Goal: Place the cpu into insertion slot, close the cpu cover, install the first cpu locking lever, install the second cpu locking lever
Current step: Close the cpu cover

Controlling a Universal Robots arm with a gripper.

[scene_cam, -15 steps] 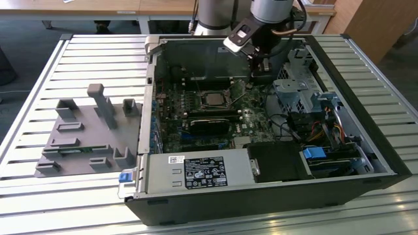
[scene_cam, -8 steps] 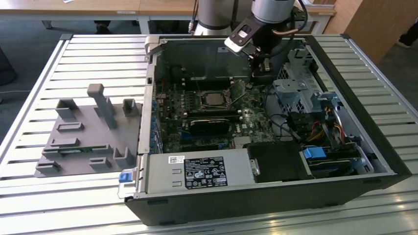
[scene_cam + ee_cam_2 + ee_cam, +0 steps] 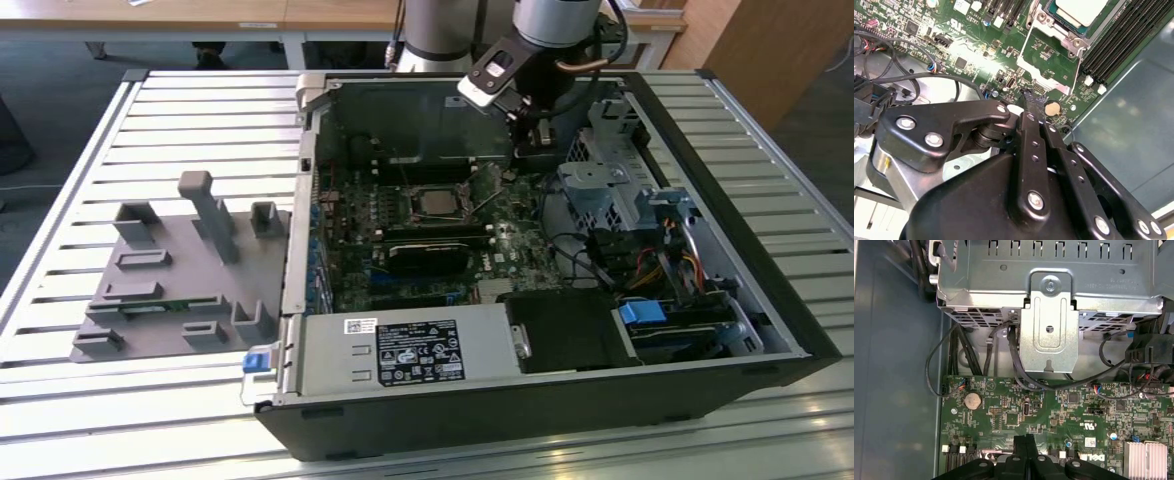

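The open computer case lies on the slatted table. On its green motherboard the cpu rests in the insertion slot, its pale silver face up. The cpu cover, a silvery frame with a square window, stands swung open beside the slot, on the side toward my gripper. My gripper hangs over the board to the exterior view's right of the slot and farther back. Its black fingers meet tip to tip in both wrist views, shut and holding nothing. I can make out a thin locking lever, raised beside the cpu.
A metal drive cage and black cables crowd the board's edge beyond the gripper. Memory slots flank the socket. A long black card and a grey white-labelled box sit nearer. A grey fixture lies at the exterior view's left.
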